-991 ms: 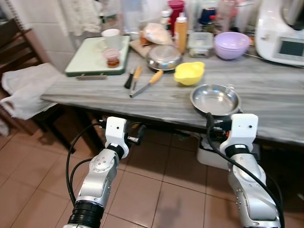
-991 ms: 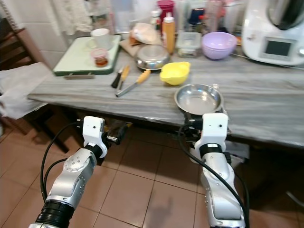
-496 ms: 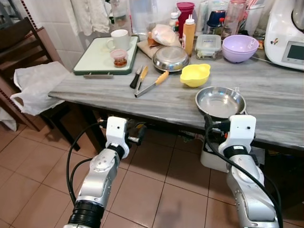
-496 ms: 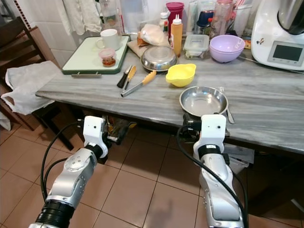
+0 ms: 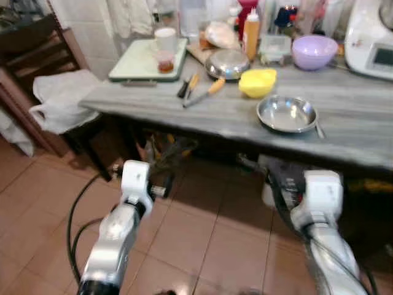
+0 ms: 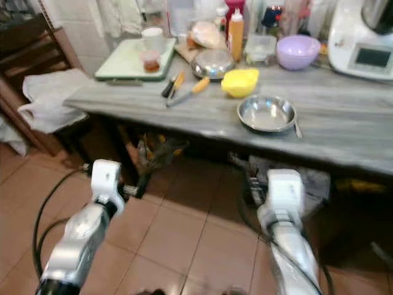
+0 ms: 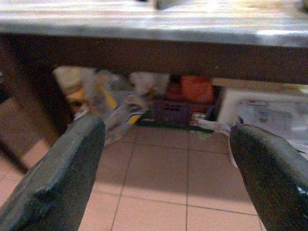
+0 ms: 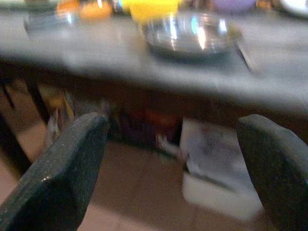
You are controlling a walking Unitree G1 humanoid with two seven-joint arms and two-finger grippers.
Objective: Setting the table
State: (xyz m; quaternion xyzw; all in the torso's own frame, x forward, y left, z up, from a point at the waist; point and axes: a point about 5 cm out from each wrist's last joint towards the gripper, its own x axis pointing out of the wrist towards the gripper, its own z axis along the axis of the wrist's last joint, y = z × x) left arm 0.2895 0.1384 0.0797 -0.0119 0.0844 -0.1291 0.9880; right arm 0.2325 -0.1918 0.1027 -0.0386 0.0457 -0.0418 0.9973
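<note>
I can read no writing or brand on anything; the head views are too blurred. My left gripper point(image 7: 163, 178) hangs below the edge of the grey, streaked stone tabletop point(image 5: 344, 132), its two black fingers point(image 7: 53, 178) spread wide with nothing between them. Far ahead of it and to its left, a crumpled white plastic bag point(image 5: 61, 98) lies on a dark wooden chair point(image 5: 37, 49). Straight ahead and above it on the tabletop sits a pale green rectangular tray point(image 5: 138, 61) carrying a white mug point(image 5: 164, 38) and a small clear cup point(image 5: 164, 60) with something reddish inside. To the right of the tray lie a few long utensils with orange and dark handles point(image 5: 199, 92), then a round shiny metal lid or dish point(image 5: 226, 62), and a bright yellow plastic bowl point(image 5: 258, 82) whose contents I cannot make out.

Under the tabletop, beyond the left gripper, I see crumpled bags point(image 7: 103, 101), a dark crate point(image 7: 175, 110) and a white box point(image 7: 264, 113) on the terracotta tiled floor point(image 5: 202, 246).

My right gripper point(image 8: 173, 168) is likewise held low, short of the tabletop, fingers wide apart and empty. The shallow round steel bowl point(image 5: 287, 114) sits above and just ahead of it near the table edge, empty, with a metal fork point(image 5: 320, 128) touching its right side. Farther back stand an orange squeeze bottle point(image 5: 250, 34), a clear lidded box point(image 5: 273, 46), a lilac plastic bowl point(image 5: 314, 52) and a white kitchen machine point(image 5: 371, 40).
</note>
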